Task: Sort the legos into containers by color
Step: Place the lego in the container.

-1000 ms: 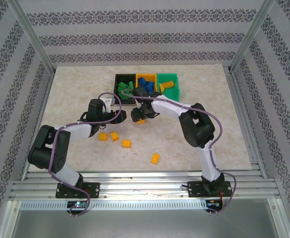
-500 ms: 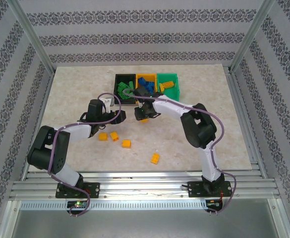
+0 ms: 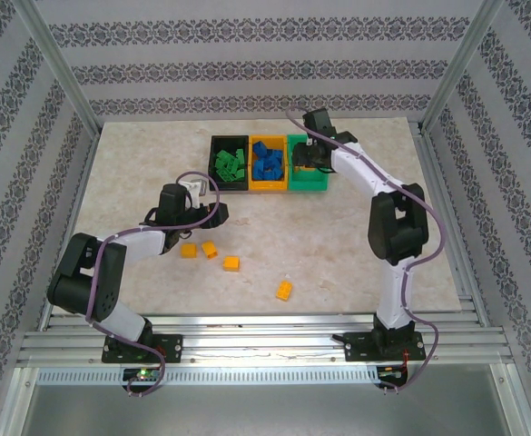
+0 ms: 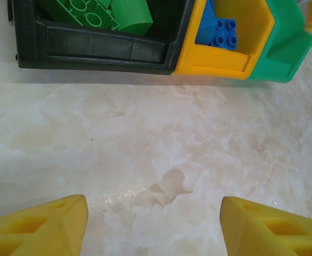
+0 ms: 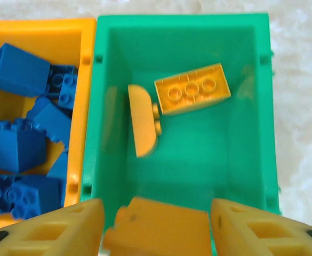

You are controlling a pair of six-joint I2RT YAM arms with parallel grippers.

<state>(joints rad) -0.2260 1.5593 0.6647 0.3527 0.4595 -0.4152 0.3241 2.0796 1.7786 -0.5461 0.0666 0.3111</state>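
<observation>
Right pincer (image 5: pixel 156 210): hanging over the near end of the green bin (image 5: pixel 182 18). One yellow-orange brick (image 5: pixel 158 229) sits between its fingers, reaching almost from pad to pad. Clamped or already loose, I cannot tell from here.

Inside that bin I count two more yellow-orange pieces, a studded brick (image 5: pixel 193 89) and a rounded one (image 5: pixel 142 128) just beside it. The neighbouring yellow-orange bin (image 5: pixel 38 24) holds blue bricks (image 5: pixel 17 144) in a heap, too jumbled for a firm count.

Left pincer (image 4: pixel 153 229): jaws spread wide, nothing between them, bare table (image 4: pixel 172 149) underneath, short of the bins. Its camera gives me the front wall of the black bin (image 4: pixel 92 48) with green bricks (image 4: pixel 92 13) inside.

The overhead camera adds the layout. There are three bins side by side at the far middle of the table: black, yellow-orange, green, from left to right. Four loose yellow-orange bricks (image 3: pixel 231 263) lie on the near half of the table, well apart from the bins, and three of them are close to the left arm.
</observation>
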